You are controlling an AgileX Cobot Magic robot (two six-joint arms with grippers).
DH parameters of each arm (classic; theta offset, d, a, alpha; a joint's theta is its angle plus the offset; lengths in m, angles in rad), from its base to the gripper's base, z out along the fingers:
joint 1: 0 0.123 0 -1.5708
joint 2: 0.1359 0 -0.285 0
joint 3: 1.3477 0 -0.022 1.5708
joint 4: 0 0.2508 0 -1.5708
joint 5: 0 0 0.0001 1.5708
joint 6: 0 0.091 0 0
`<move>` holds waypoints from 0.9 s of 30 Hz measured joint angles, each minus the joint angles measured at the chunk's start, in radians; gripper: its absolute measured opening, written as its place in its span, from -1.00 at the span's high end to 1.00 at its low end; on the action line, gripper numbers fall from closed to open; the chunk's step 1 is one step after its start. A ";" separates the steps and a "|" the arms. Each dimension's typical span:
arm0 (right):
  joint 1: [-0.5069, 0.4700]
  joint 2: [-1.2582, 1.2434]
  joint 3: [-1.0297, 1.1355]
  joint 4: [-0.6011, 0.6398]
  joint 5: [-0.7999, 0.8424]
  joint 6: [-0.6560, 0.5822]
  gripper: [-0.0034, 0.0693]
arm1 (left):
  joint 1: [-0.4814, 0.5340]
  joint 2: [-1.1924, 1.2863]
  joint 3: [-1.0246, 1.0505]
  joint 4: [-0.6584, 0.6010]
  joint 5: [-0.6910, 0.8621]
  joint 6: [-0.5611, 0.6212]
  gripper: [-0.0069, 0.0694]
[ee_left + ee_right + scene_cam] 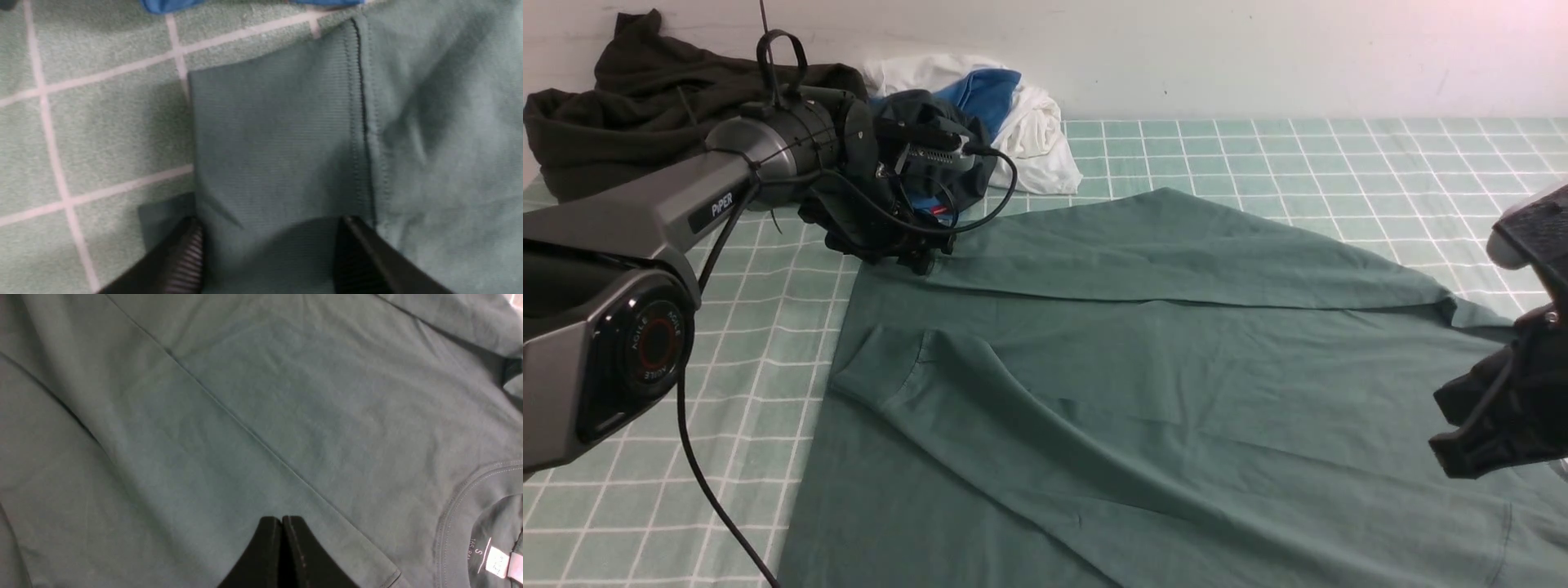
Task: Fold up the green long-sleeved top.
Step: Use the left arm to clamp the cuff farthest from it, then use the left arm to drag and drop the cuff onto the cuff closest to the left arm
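The green long-sleeved top [1143,392] lies spread flat on the checked cloth, with both sleeves folded across its body. My left gripper [923,261] is low over the far sleeve's end. In the left wrist view it [269,222] is open, and its two fingers stand either side of the ribbed cuff [269,143]. The near sleeve's cuff [882,371] lies free at the left. My right gripper [1450,445] hovers over the top's right side. In the right wrist view it [282,517] is shut and empty above plain fabric, near the round neck [453,506] and its label [496,561].
A very dark olive-black garment [645,106] is heaped at the back left against the wall. A charcoal-and-blue garment [980,90] and white cloth [1037,131] lie behind the left gripper. The checked green cloth [1298,163] covers the table.
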 joint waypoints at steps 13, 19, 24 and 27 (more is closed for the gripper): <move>0.000 0.005 0.000 0.000 -0.009 0.000 0.94 | -0.002 -0.084 -0.004 -0.025 0.089 0.059 0.75; 0.000 -0.002 0.000 -0.031 -0.008 -0.008 0.94 | -0.007 -0.206 -0.004 -0.103 0.241 0.092 0.75; 0.012 -0.073 0.000 -0.042 0.002 -0.004 0.94 | -0.020 -0.404 0.025 -0.186 0.400 0.132 0.75; 0.072 -0.178 0.000 -0.047 0.026 0.000 0.94 | -0.020 -0.610 0.181 -0.218 0.411 0.129 0.75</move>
